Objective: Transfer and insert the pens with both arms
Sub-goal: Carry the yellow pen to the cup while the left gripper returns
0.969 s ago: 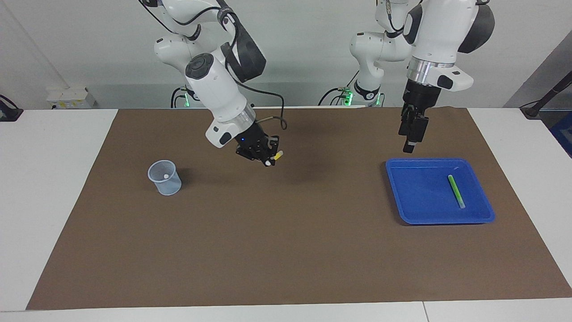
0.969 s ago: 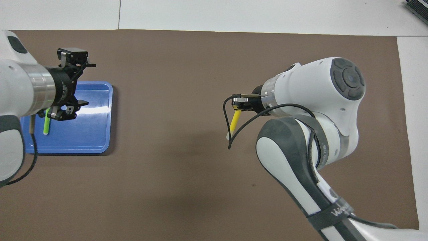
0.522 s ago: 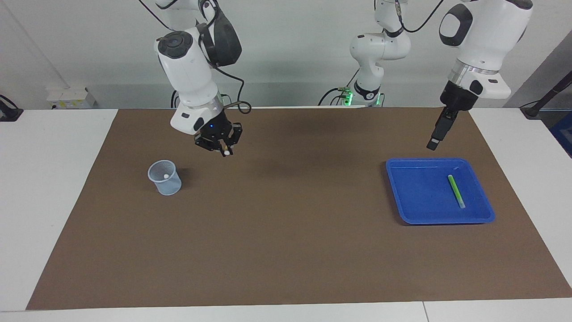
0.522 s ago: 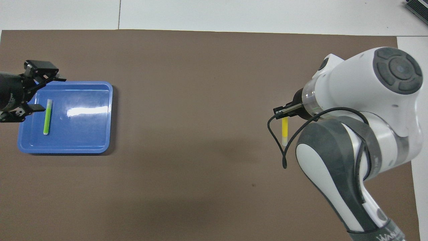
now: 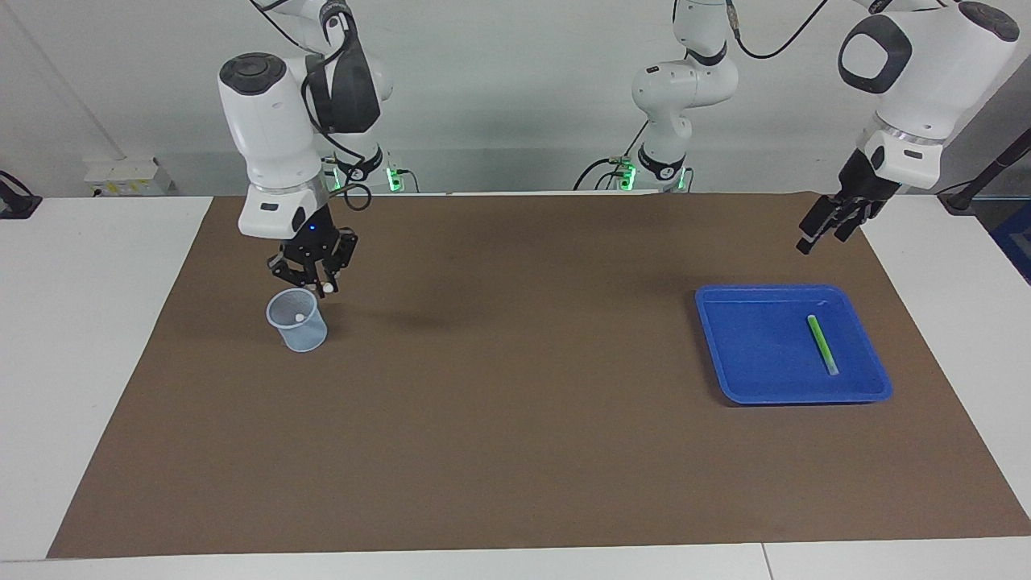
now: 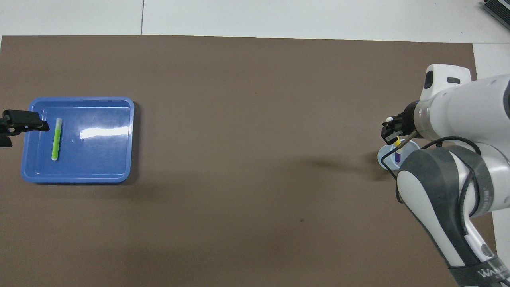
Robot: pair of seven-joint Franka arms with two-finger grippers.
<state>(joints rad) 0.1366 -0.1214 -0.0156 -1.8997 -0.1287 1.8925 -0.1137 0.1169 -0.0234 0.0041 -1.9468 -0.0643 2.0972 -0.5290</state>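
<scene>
My right gripper (image 5: 310,274) is shut on the yellow pen (image 6: 398,140) and holds it just above the clear plastic cup (image 5: 296,322). The pen's whitish end (image 5: 328,287) points down at the cup's rim (image 6: 381,153). The purple pen (image 6: 397,158) stands inside the cup, and its pale end (image 5: 299,318) shows through the opening. In the blue tray (image 5: 757,346) lies the green pen (image 5: 822,344) (image 6: 57,139), alone. My left gripper (image 5: 821,235) hangs open and empty in the air over the mat's edge beside the tray (image 6: 99,159).
A brown mat (image 5: 515,419) covers most of the white table. The cup stands toward the right arm's end and the tray toward the left arm's end. Bare white table (image 5: 97,322) lies beside the cup.
The right arm has swung the yellow pen from over the mat's middle to above the cup. The left gripper has drawn away from over the tray toward its own end of the table.
</scene>
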